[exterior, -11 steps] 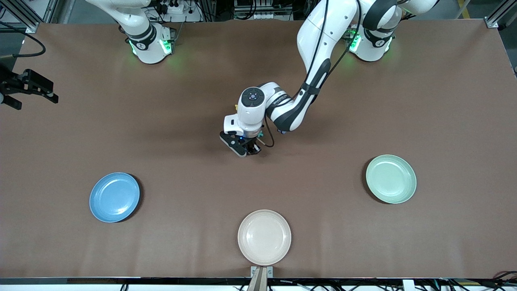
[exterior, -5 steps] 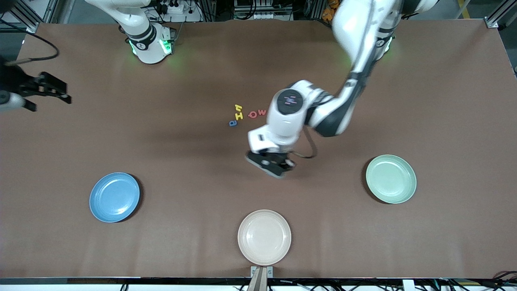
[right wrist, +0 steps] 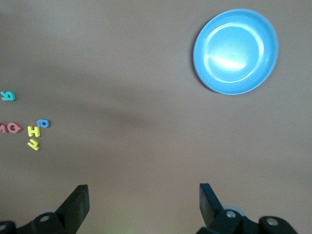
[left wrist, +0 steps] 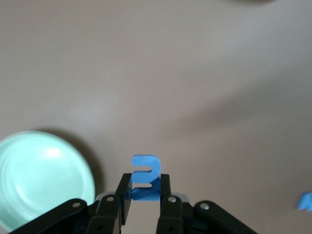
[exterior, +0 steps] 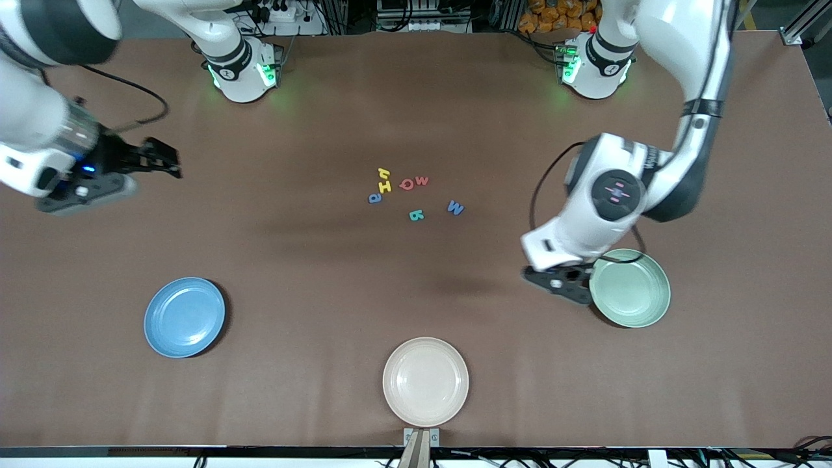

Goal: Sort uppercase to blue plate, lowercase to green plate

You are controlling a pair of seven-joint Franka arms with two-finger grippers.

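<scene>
1. While the left gripper hangs just beside the green plate, not yet over it, its fingers are clamped on the blue m, pinching the lower edge.
2. Foam this small should be light and squashy, so a gentle pinch across its side edges ought to hold it.
3. Well apart from that claw, the remaining letters lie loose mid-table.
4. The right gripper moves spread wide over bare table, the blue plate ahead of it.

Front camera high, facing robots; wrist cameras look down, sharing plates.
</scene>
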